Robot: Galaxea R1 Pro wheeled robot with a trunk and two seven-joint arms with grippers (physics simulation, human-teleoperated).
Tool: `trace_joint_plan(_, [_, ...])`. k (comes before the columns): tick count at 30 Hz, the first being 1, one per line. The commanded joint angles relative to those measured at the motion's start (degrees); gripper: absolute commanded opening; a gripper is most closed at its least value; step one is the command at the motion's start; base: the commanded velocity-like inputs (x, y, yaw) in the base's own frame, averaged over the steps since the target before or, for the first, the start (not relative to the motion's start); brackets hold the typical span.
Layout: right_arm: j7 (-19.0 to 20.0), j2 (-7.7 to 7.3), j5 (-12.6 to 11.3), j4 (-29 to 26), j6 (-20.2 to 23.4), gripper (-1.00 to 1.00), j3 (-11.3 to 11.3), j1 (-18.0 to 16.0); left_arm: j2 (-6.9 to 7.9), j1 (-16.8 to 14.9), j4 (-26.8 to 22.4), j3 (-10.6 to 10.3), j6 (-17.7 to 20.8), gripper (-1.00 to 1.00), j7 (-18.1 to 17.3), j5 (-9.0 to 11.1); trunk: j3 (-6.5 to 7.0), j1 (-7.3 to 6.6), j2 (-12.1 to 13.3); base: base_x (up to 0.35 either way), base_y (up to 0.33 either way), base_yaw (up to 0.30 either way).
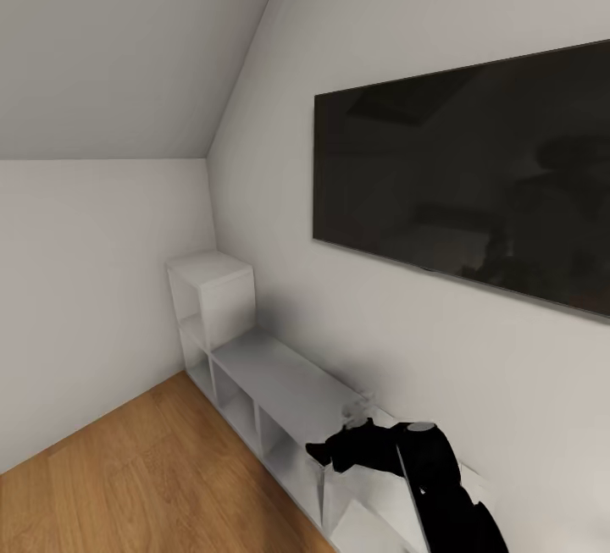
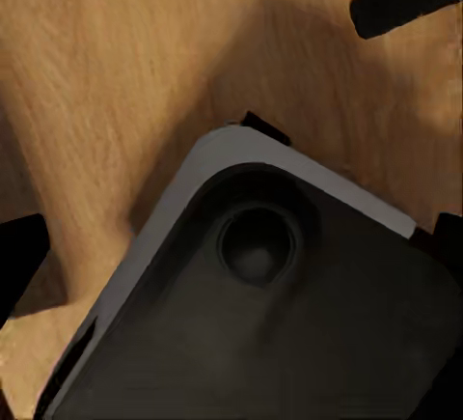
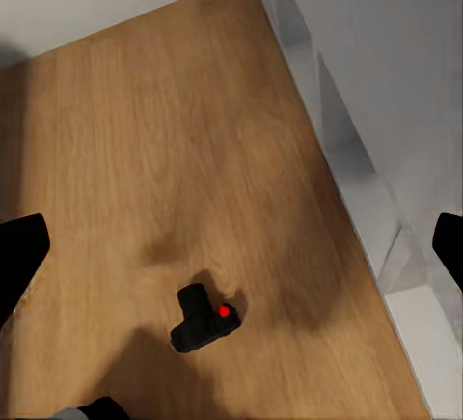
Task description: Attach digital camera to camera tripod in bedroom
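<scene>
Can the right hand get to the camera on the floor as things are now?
Probably yes. The camera lies alone on bare floor below the open right hand, beside the shelf, with nothing between.

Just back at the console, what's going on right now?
Nothing is being held. The digital camera lies on the wood floor, seen from the right wrist, whose fingers are spread wide well above it. The head view faces a white cube shelf under a wall-mounted TV.

Digital camera on floor — beside shelving.
</scene>
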Motion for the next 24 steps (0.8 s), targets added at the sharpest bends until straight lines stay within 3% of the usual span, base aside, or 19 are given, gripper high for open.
trace_joint_plan(1, [0.71,0.03,0.77,-0.41,0.54,1.00,-0.05,-0.90,0.27,0.05,-3.54,0.27,0.45,1.00,0.11,-0.40,-0.07,0.00,-0.04,0.000,0.000,0.000])
trace_joint_plan(4, [0.98,0.03,0.82,-0.85,1.57,1.00,-0.27,-3.20,1.01,0.05,-9.96,0.20,3.01,1.00,0.14,-0.80,-0.07,0.00,-0.04,0.000,0.000,0.000])
trace_joint_plan(6, [0.96,0.03,0.91,-1.11,2.89,1.00,-0.60,-5.34,2.04,0.05,-18.44,0.19,8.55,1.00,0.14,-1.18,-0.07,0.00,-0.04,0.000,0.000,0.000])
trace_joint_plan(7, [0.81,0.03,1.00,-1.18,3.66,1.00,-1.89,-6.72,2.97,0.04,-28.92,0.25,17.09,1.00,0.14,-1.16,-0.07,0.00,-0.04,0.000,0.000,0.000])
trace_joint_plan(9, [0.66,0.03,1.06,-1.22,4.17,1.00,-3.88,-7.83,3.72,0.04,-41.07,0.34,27.09,1.00,0.16,-1.01,-0.07,0.00,-0.04,0.000,0.000,0.000])
trace_joint_plan(11, [0.51,0.03,1.11,-1.27,4.52,1.00,-7.87,-9.06,4.29,-0.15,-61.07,0.47,41.76,1.00,0.13,-0.56,-0.07,0.00,-0.04,0.000,0.000,0.000])
trace_joint_plan(12, [0.51,-0.05,1.12,-1.28,4.54,1.00,-8.86,-9.23,4.32,-0.32,-64.83,0.49,44.05,1.00,0.12,-0.31,-0.07,0.00,-0.04,0.000,0.000,0.000])
trace_joint_plan(14, [0.58,-0.70,1.10,-1.29,4.52,1.00,-10.84,-9.48,4.22,-1.14,-70.35,0.49,47.35,1.00,0.08,0.45,-0.07,0.00,-0.04,0.000,0.000,0.000])
trace_joint_plan(16, [0.77,-1.94,0.98,-1.30,4.53,1.00,-13.71,-9.69,3.31,-4.47,-74.94,0.41,50.46,1.00,0.13,2.30,-0.07,0.00,-0.04,0.000,0.000,0.000])
trace_joint_plan(19, [1.10,-3.81,0.81,-1.26,4.59,1.00,-17.23,-9.84,0.78,-10.68,-77.33,0.17,52.88,1.00,0.38,4.91,-0.07,0.00,-0.04,0.000,0.000,0.000])
trace_joint_plan(24, [1.63,-4.66,0.69,-1.15,4.62,1.00,-19.45,-9.87,-0.57,-14.08,-77.56,0.08,53.87,1.00,0.53,6.01,-0.07,0.00,-0.04,0.000,0.000,0.000])
